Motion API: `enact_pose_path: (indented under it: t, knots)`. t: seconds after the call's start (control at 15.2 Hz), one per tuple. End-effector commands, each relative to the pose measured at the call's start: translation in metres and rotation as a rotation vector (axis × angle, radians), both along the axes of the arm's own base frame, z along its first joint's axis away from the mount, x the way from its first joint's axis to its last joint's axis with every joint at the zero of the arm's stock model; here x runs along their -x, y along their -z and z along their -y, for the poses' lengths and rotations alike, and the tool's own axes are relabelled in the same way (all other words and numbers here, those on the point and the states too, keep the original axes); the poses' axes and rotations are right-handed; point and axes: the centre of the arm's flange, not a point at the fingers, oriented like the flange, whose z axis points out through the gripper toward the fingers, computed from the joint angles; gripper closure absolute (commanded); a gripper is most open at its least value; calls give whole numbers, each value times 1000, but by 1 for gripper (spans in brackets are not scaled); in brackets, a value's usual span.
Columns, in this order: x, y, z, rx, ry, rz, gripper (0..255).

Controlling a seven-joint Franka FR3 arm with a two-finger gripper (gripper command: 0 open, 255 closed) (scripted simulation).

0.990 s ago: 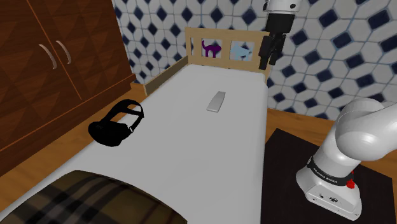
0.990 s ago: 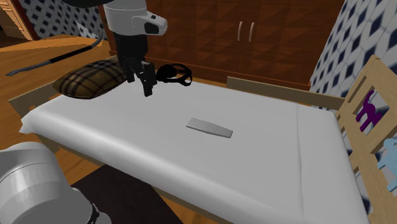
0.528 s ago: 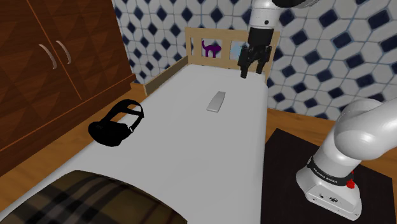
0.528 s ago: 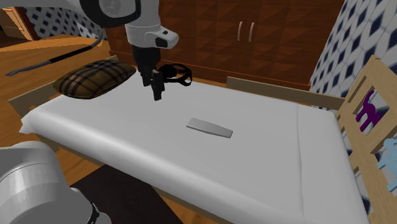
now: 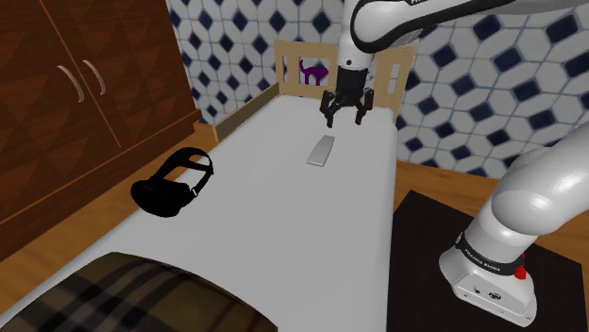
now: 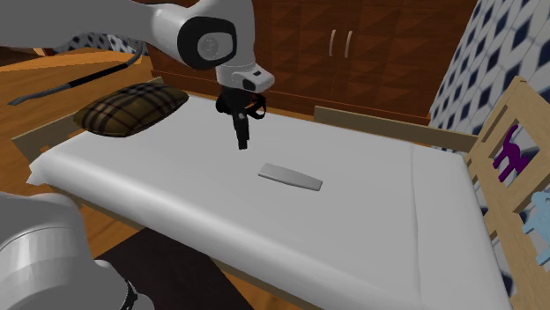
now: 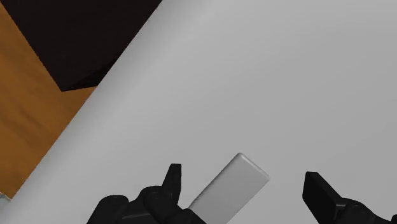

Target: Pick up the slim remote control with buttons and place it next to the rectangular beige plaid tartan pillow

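Grey and flat, the slim remote control (image 5: pixel 321 150) lies on the bare white sheet of the bed (image 5: pixel 283 217), in the half towards the wooden headboard (image 5: pixel 293 58) and nearer the side where the robot stands. It is plain-faced; I can make out no buttons, so I cannot say which end is its front. Its long axis runs roughly along the bed's length, headboard to foot, with a slight skew. Lying alone and flat like that, it looks easy to take from above across its narrow width. The gripper (image 5: pixel 346 120) hangs over it, a little to the foot side, fingers spread and holding nothing. In the wrist view one end of the remote sits between the fingers (image 7: pixel 173 178) without touching them, slanted to their line, so I judge the wrist wants some turning before closing. A black headset (image 5: pixel 173 184) lies farther down, and the plaid pillow (image 5: pixel 142 292) rests at the foot end, well apart
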Motion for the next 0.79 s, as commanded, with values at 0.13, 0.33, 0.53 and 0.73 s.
enact_pose_path:
  t: [0.13, 0.33, 0.53, 0.73]
  knots:
    - [-39, 37, 13, 14, 176, -8, 0]
    - [-65, 64, 25, 25, 304, -15, 0]
    - [-90, 90, 41, 36, 432, -22, 0]
    - [-112, 116, 60, 47, 560, -28, 0]
